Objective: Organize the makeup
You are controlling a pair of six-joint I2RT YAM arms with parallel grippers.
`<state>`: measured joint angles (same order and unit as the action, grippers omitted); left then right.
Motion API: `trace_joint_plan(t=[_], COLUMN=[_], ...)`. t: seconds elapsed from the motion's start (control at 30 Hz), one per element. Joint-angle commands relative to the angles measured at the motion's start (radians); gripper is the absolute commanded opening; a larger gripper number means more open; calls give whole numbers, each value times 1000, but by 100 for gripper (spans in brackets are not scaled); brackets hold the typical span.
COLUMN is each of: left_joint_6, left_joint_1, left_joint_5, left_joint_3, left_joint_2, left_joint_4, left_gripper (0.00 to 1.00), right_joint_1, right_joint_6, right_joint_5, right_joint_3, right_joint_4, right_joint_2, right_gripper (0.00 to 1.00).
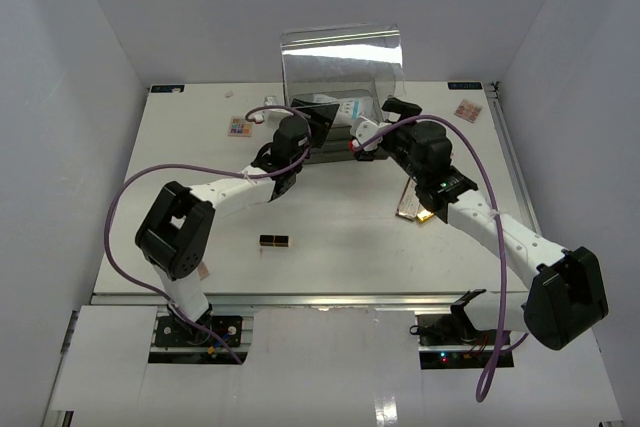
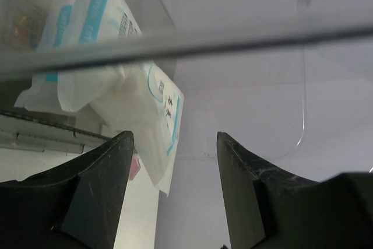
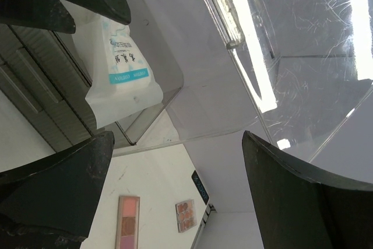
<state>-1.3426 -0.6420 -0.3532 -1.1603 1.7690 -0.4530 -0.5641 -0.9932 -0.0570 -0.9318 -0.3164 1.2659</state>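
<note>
Our left gripper (image 2: 175, 138) stands with jaws wide and empty; the pale-blue sachet packet (image 2: 116, 86) lies inside the clear acrylic box (image 1: 340, 62), just ahead-left of them, its long axis slanting down-right; our right gripper (image 3: 178, 138), open wider, looks farther off.

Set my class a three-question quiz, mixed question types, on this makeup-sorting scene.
1. True or false: the lipstick tube lies on the table, outside the acrylic box.
2. What lies in the box? A comb; B sachet packets; C sponge.
3. Fill in: the left gripper and right gripper are both ___.
Key: 1 true; 2 B; 3 open.
</note>
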Motion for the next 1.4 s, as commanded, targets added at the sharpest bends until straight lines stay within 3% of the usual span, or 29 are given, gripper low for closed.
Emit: trace_joint_plan(t=[0.0,0.27,0.43,0.53,0.7,0.83,0.97,1.13,1.23,1.37], left_joint_6=[4,-21,-3,27,203,477,705,790,719,581], left_joint_1=[-32,-93,-102,-102,-93,-82,-74,-61,-41,17], left_joint_5=[35,107,205,254,199,158,250,433,525,667], left_joint_3=[51,281,516,700,847,793,635,486,530,608], left_joint_2=[-106,-259,-398,-554,-953,-1125,-1042,-864,-789,-679], left_joint_4=[-14,-73,-80,-38,107,232,340,442,303,58], left_gripper=[70,70,69,68,75,93,98,98,98,98], right_joint_1=[16,18,18,18,20,30,82,262,412,622], right_joint_6=[26,31,33,22,-12,34,96,244,365,451], right_joint_5=[-11,-6,-3,18,34,152,323,613,916,1174], right_joint_3=[-22,-30,-26,-13,173,268,248,168,148,143], right_joint_4=[-70,-56,-40,53,118,229,409,503,503,487], right_joint_2=[-23,-22,-28,-41,-105,-178,-221,-217,-174,-99], right_gripper=[97,97,97,97,97,98,98,98,98,98])
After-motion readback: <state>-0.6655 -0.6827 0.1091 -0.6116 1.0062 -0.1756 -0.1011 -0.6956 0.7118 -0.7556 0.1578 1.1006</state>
